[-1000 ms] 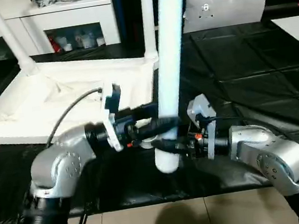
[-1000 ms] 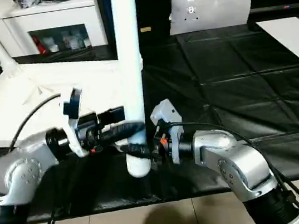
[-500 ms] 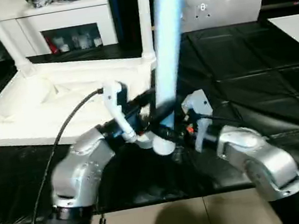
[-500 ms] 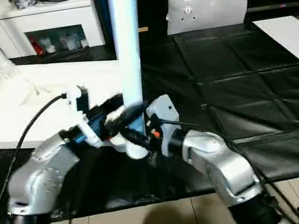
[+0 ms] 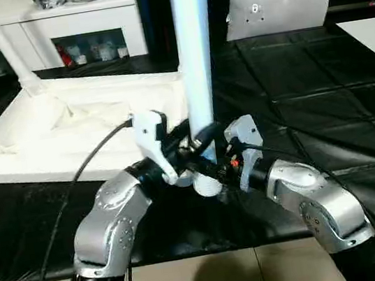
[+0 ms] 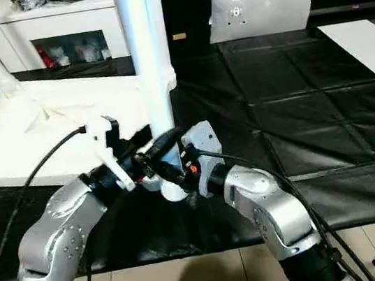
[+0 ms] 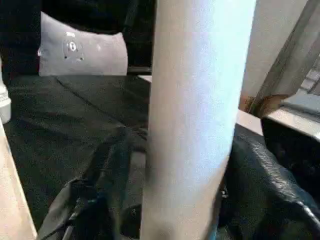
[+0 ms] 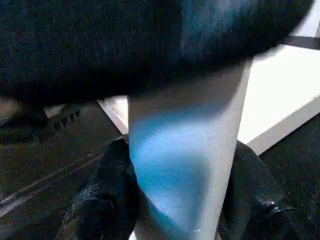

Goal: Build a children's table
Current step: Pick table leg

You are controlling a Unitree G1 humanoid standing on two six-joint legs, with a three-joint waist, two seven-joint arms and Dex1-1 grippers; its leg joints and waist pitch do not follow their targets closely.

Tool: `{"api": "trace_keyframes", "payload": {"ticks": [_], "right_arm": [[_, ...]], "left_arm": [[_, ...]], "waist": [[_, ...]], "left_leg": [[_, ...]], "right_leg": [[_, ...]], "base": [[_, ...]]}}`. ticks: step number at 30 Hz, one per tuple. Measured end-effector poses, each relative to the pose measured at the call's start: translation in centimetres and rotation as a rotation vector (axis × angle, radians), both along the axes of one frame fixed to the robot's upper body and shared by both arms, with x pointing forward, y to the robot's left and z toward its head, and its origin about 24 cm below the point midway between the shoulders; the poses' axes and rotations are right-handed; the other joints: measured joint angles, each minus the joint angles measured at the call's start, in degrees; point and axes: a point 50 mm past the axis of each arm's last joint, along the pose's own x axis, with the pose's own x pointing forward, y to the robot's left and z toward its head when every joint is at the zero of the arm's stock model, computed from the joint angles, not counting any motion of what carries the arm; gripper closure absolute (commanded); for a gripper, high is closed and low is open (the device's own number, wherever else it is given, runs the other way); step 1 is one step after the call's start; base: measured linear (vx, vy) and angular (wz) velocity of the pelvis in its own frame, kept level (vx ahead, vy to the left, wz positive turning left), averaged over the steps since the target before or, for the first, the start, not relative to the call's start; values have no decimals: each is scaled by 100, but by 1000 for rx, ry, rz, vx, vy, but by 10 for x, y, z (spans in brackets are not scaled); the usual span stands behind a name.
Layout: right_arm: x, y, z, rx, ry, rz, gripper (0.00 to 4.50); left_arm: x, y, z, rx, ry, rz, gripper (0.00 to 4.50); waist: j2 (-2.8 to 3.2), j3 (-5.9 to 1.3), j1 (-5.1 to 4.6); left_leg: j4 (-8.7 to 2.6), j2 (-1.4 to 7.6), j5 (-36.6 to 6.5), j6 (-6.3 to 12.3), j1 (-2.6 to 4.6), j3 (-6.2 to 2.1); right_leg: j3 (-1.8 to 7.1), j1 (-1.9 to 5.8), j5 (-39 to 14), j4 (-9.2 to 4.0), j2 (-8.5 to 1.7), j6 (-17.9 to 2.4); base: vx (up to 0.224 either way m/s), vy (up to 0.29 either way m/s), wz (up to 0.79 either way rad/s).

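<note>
1. Table leg (image 5: 197,61): white, tapered, held nearly upright over the black-covered work surface (image 5: 321,92), its rounded lower end just off the near right corner of the tabletop (image 5: 52,132) and not yet seated in a socket.
2. Tabletop: lies upside down, rim upward. One fitted leg (image 5: 4,48) stands at the far left corner; a second appears to rise at the far right corner, behind the held leg. Judged roughly half built (the near corners carry no leg).
3. Left gripper (image 5: 191,140): closed on the held leg near its lower end, one finger on each side.
4. Right gripper (image 5: 213,168): clamped on the same leg from the opposite side, just below.
5. Background: grey-white cushion (image 5: 276,3), white cabinet (image 5: 49,20).
</note>
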Motion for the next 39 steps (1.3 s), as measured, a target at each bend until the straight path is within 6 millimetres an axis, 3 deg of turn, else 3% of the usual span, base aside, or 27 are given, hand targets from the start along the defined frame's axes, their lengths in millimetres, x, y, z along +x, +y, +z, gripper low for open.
{"api": "trace_keyframes", "payload": {"ticks": [1,4,17,18,19,22,23,26,27,34,39], "right_arm": [[0,0,0,-1,0,1,261],[0,0,0,-2,-2,1,261],[2,0,3,-12,-6,0,261],[3,0,3,-9,-5,-2,205],[4,0,4,-5,-3,-2,191],[6,-1,12,28,-14,-3,184],[6,-2,14,38,-17,-3,160],[6,-4,15,59,4,3,152],[6,-6,14,63,18,13,129],[3,-22,15,12,98,114,74],[3,-25,19,-19,115,161,74]], "left_arm": [[0,1,0,0,3,8,217],[0,1,0,-5,5,6,257],[3,1,1,-44,57,43,264],[3,1,1,-47,61,46,264],[4,1,2,-49,65,53,264],[9,7,1,-45,86,97,264],[10,8,-1,-40,94,100,264],[10,10,-4,-28,116,97,264],[11,10,-4,-23,119,95,264],[16,18,3,-12,110,20,264],[11,13,4,-15,91,-88,264]], "waist": [[0,0,-1],[0,0,-1],[-1,1,0],[-1,1,0],[-1,1,-1],[-1,0,-6],[-1,0,-4],[-1,1,1],[-1,0,10],[-1,0,7],[-1,0,7]], "left_leg": [[0,0,0,0,0,0],[0,1,0,0,0,0],[0,1,0,0,0,0],[0,1,0,0,0,0],[0,1,0,0,0,0],[0,1,0,0,1,0],[0,2,0,0,1,0],[0,2,0,0,-2,0],[0,2,0,0,-2,0],[0,2,0,0,-1,0],[0,2,0,0,0,0]], "right_leg": [[0,0,0,1,0,0],[-1,0,0,1,1,1],[-1,-1,-4,0,1,7],[-1,0,-4,0,1,7],[0,0,-4,0,1,8],[-1,-1,-5,0,1,10],[-1,-1,-8,0,1,14],[-2,-1,-3,-1,1,6],[-1,0,-3,-2,1,5],[-2,0,-1,0,1,3],[-2,1,0,0,1,2]], "base": [[0,0,0],[0,0,0],[0,0,0],[0,0,0],[0,0,0],[0,0,0],[0,0,0],[0,0,0],[0,0,0],[0,0,0],[0,0,0]]}}
